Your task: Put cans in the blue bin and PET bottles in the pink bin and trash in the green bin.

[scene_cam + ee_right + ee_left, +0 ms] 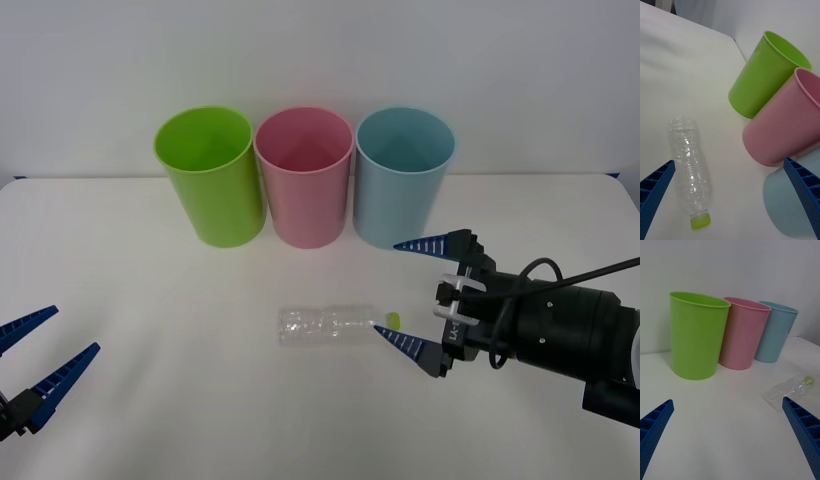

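Right gripper is spread wide at the 3 o'clock end of the bottle, which lies flat at table centre, cap toward it; it should, in my judgement, straddle the neck squarely before closing. Pink bin stands at 12 o'clock between green bin and blue bin, rims nearly touching, so lift high. Left gripper waits spread at 8 o'clock, well apart.
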